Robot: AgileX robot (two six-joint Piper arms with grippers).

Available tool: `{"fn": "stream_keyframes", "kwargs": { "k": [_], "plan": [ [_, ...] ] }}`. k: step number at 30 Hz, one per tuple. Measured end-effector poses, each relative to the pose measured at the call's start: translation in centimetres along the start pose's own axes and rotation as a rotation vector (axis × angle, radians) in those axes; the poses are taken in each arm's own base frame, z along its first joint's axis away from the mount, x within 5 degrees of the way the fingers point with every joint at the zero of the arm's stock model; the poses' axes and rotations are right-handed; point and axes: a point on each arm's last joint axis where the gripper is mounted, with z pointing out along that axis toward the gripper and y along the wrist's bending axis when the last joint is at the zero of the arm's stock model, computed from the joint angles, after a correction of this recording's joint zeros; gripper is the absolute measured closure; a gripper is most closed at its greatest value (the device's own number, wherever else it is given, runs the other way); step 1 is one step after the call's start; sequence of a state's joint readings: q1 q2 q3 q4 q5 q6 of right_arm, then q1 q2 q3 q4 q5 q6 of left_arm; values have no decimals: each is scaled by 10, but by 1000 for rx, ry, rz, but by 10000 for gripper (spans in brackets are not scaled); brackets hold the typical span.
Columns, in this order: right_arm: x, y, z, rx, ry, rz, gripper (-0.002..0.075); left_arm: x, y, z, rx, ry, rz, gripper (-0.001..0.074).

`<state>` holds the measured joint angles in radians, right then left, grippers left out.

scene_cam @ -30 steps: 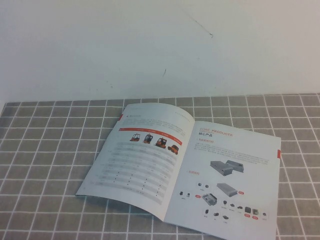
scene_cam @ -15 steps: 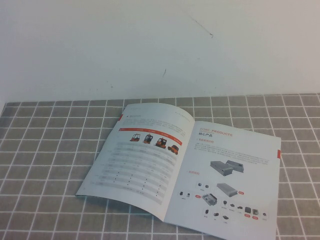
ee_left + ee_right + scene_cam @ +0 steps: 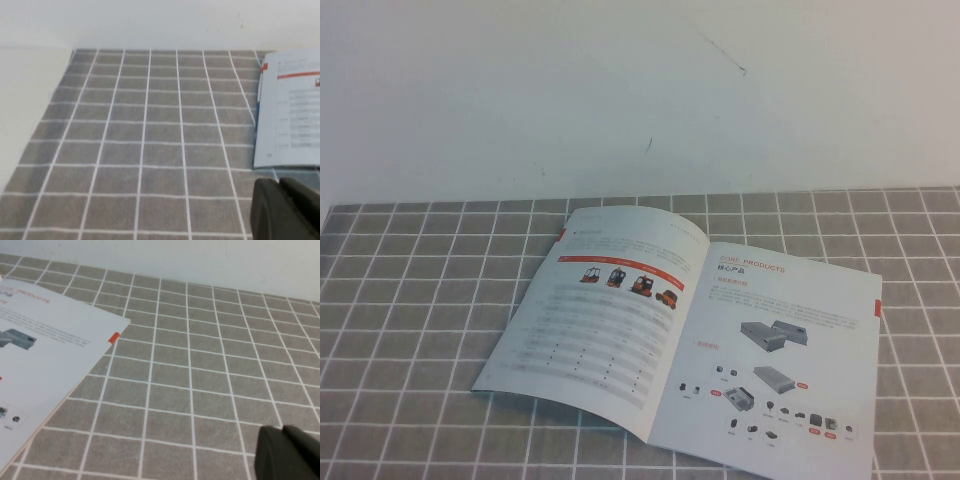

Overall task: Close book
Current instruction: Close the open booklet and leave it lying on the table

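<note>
One book (image 3: pixel 690 335) lies open on grey tiled counter (image 3: pixel 410 300), two pages facing up, around counter's middle, a little toward robot's right. Left tool (image 3: pixel 285 212): only dark tip shows in left wrist view, over tiles near book's left page edge, not touching. Right tool (image 3: pixel 287 455): dark tip only, over bare tiles, well apart from book's right page. Neither tool holds book; how far open, cannot tell. Count: one book, two tools.
</note>
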<state>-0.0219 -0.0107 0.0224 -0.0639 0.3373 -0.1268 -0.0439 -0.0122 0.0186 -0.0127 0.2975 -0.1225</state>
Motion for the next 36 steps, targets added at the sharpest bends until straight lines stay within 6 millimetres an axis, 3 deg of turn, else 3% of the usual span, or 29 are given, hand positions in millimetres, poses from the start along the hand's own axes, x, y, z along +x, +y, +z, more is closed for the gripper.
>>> {"fn": "stream_keyframes", "kwargs": {
  "k": [11, 36],
  "plan": [
    [-1, 0, 0, 2, -13, 0, 729, -17, 0, -1, -6, -193, 125, 738],
    [-1, 0, 0, 3, -25, 1, 729, -7, 2, 0, -31, -86, 140, 738]
  ]
}}
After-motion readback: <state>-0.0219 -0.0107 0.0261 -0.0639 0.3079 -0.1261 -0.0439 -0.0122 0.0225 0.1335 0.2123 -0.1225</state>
